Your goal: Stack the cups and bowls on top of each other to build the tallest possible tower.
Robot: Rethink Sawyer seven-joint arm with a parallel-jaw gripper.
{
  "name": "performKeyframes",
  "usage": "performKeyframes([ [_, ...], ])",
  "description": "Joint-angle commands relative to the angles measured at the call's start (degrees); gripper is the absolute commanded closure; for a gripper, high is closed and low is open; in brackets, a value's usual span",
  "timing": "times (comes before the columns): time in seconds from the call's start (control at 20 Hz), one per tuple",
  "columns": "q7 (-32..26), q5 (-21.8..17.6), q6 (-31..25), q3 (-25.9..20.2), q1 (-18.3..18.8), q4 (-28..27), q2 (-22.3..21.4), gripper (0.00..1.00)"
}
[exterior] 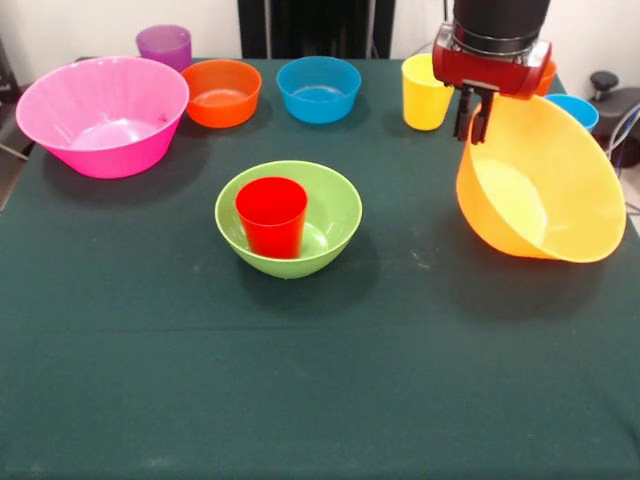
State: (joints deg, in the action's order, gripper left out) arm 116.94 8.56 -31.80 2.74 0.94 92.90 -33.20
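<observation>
My gripper [473,128] is shut on the upper rim of the large yellow-orange bowl [540,195] and holds it tilted, with its opening facing the camera, at the table's right side. A red cup [271,215] stands upright inside the lime green bowl [338,215] at the table's centre. The large pink bowl [100,115] sits at the left with the purple cup [164,45] behind it. The small orange bowl [221,92], the small blue bowl [319,88] and the yellow cup [424,95] stand along the far edge. The light blue cup [577,108] and the orange cup [548,78] are partly hidden behind the gripper and the held bowl.
The dark green table [300,380] fills the view. The robot's black pedestal [315,28] stands behind the far edge. A dark object [605,85] lies off the table at the far right.
</observation>
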Motion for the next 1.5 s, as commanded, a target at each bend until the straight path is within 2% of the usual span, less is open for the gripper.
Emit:
performKeyframes([
  [0.05, -2.6, -1.46, -0.6, -8.44, 3.83, 4.55, -2.89, 1.0],
  [0.15, -3.25, -1.83, -1.53, -9.03, 4.8, 4.67, -4.02, 1.0],
  [0.25, -4.46, -1.13, -0.26, -11.73, 7.52, 6.76, -4.78, 1.0],
  [0.45, -10.6, -1.83, 4.16, -20.22, 16.04, 10.76, -4.14, 1.0],
  [0.6, -13.35, -3.46, 5.37, -25.63, 21.54, 12.19, -3.35, 1.0],
  [1.0, -13.33, -6.52, 7.73, -38.93, 32.27, 17.27, -2.84, 1.0],
  [1.15, -11.62, -8.25, 6.86, -40.75, 33.43, 16.84, -2.44, 1.0],
  [1.25, -9.72, -9.68, 5.68, -39.81, 32.43, 15.89, -3.11, 1.0],
  [1.4, -4.85, -13.07, 3.06, -33.55, 27.14, 13.53, -6.5, 1.0],
  [1.5, -2.07, -13.83, 1.56, -31.0, 24.59, 12.75, -7.88, 1.0],
])
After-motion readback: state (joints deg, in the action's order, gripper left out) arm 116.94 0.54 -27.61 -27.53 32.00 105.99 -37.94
